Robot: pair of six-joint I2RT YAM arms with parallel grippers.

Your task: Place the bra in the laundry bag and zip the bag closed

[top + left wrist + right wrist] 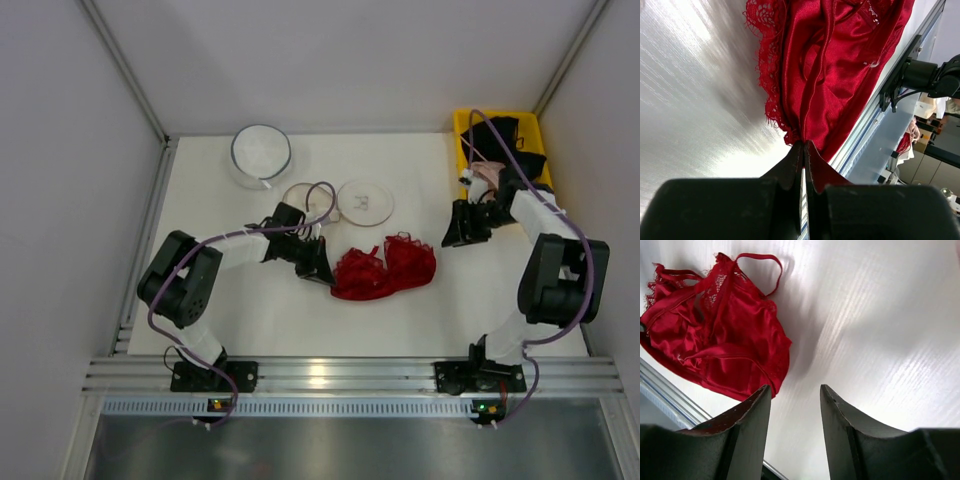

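- White table (pixel 300 310) underneath everything, with both arms bolted at the near edge.
- Yellow bin (pixel 461 125) in the far right corner, holding a black garment (pixel 505 135) and a bit of pale pink fabric (pixel 487 172). Not part of the job, so best ignored.
- Bra (pixel 385 267) lying bunched mid-table, bright red, satin cups with lace edging and thin straps. Not in any bag yet, and well apart from the bin.
- Handling guess: super light and floppy, zero stiffness, so probably going to drape and trail off whatever pinches it. Satin likely slippery, and lace and straps likely to snag on a zipper or a fingertip. Better held at a gathered fold or the band than by a lone strap.
- Round mesh bag with a dark rim (pixel 261 152) at the far left of the table. Looks empty, and it's the wrong bag anyway.
- Laundry bag (pixel 365 200) just beyond the bra, flat, pale and see-through with a small dark mark. Nothing visible inside. Can't tell whether the zip is open.
- Left gripper (pixel 320 268) at the bra's left edge, jaws pressed together with a gather of red fabric caught at the tips.
- Right gripper (pixel 462 228) off to the right near the bin, jaws apart, nothing between them, not touching the bra.
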